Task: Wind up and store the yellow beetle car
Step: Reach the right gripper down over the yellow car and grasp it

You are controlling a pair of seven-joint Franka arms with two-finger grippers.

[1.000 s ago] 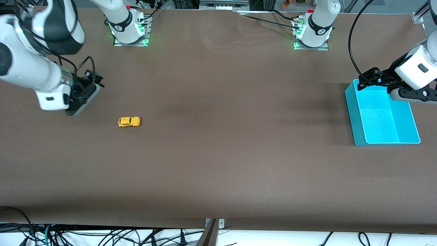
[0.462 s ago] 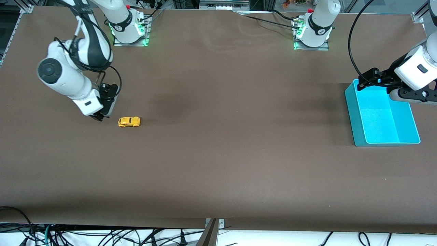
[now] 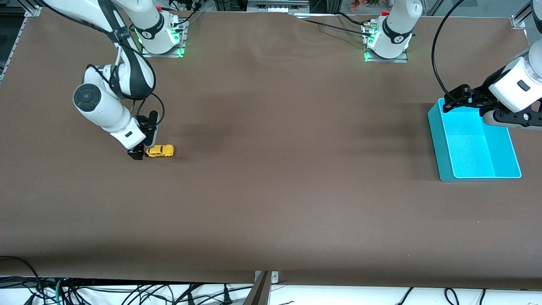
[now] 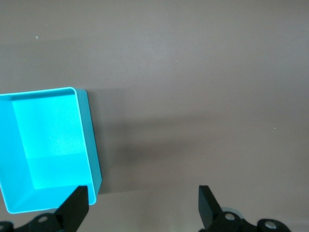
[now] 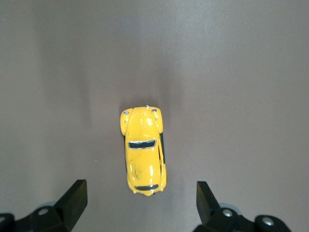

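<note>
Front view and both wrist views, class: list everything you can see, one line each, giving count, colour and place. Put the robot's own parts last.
yellow beetle car: one, bright yellow with dark windows, on the table toward the right arm's end.
cyan bin: one, cyan, on the table toward the left arm's end, nothing visible inside.
table: one, brown surface.
cables: several, dark, below the table edge nearest the front camera.
right end effector: one, black, open, low at the car's end.
left end effector: one, black, open, over the bin's edge; this arm waits.
</note>
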